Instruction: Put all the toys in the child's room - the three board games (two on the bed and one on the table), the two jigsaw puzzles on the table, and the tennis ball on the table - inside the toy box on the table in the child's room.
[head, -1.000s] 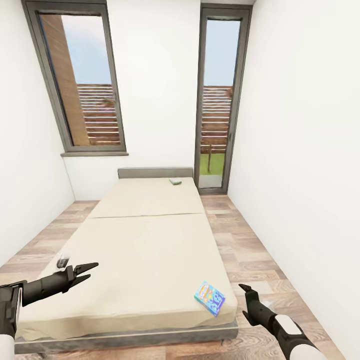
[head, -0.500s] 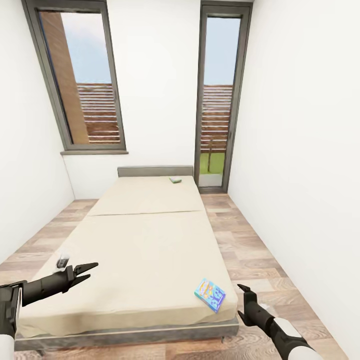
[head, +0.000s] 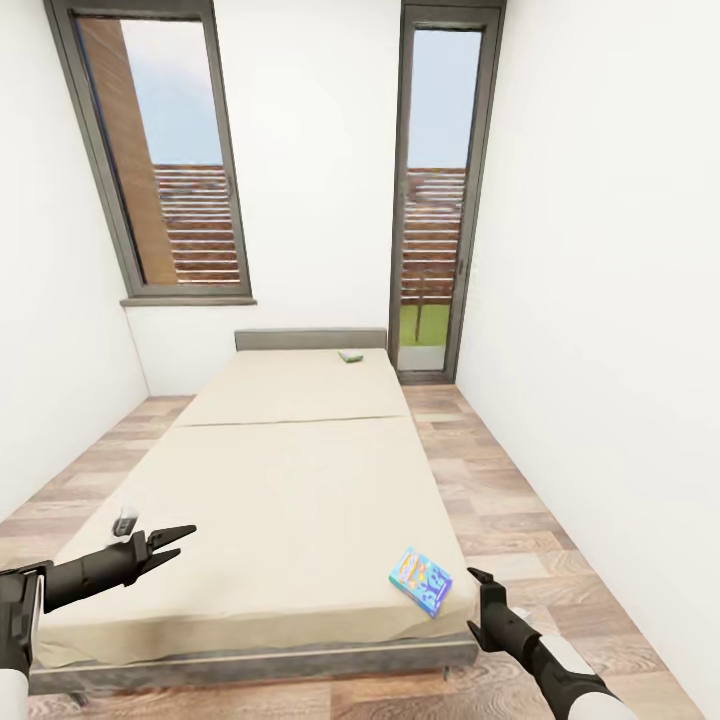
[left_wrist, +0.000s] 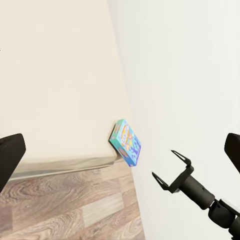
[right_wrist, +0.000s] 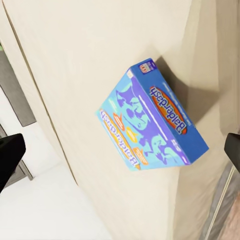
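Observation:
A blue and yellow board game (head: 420, 580) lies flat on the near right corner of the bed (head: 290, 480). A second board game (head: 350, 356), white-green, rests at the far end by the headboard. My right gripper (head: 471, 600) is open beside the bed's corner, just right of the blue box and apart from it. The right wrist view looks onto that box (right_wrist: 152, 117) between its dark fingertips (right_wrist: 10, 155). My left gripper (head: 180, 541) hovers open over the near left of the mattress. The left wrist view has the box (left_wrist: 126, 143) and the right gripper (left_wrist: 172, 167). The table, toy box, jigsaw puzzles and tennis ball are out of view.
Wood-plank floor (head: 520, 500) runs along the bed's right side up to a white wall (head: 620, 300). A glass door (head: 435, 200) and a window (head: 170, 160) fill the far wall. A narrower floor strip (head: 90, 470) lies left of the bed.
My right gripper has edged left toward the blue box at the bed's corner. The whole view has shifted slightly. The left arm has kept its pose.

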